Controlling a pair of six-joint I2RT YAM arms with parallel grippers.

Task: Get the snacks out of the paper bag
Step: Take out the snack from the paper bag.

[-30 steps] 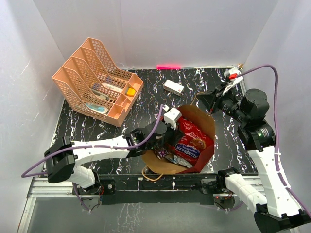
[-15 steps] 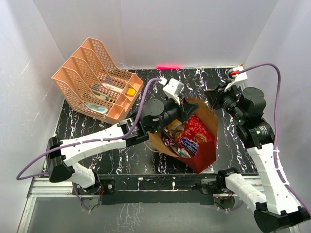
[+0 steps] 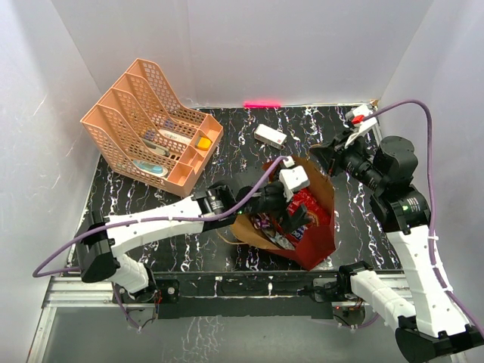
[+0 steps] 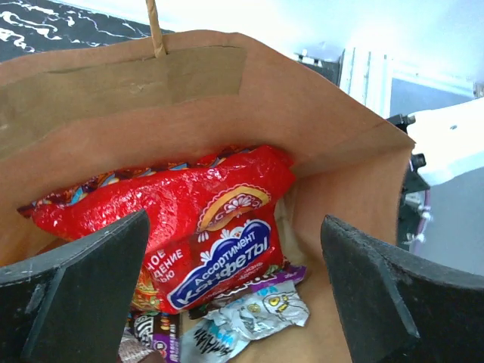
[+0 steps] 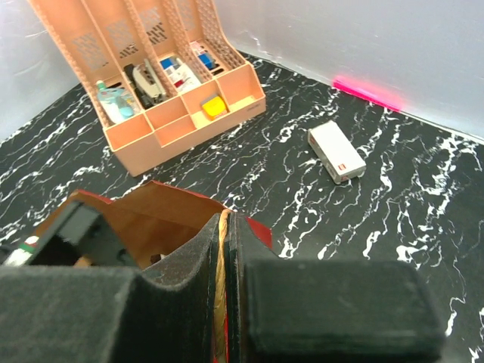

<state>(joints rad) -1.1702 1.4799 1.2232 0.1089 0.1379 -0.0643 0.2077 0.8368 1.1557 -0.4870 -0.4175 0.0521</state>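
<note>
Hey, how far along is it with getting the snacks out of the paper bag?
Done: nothing; no snack lies on the table. In hand: the right end effector pinches the handle of the bag, while the left end effector, open, is inside the mouth over the candy bag. Left: the candy bag and the small candy packets under it, all inside the bag.
</note>
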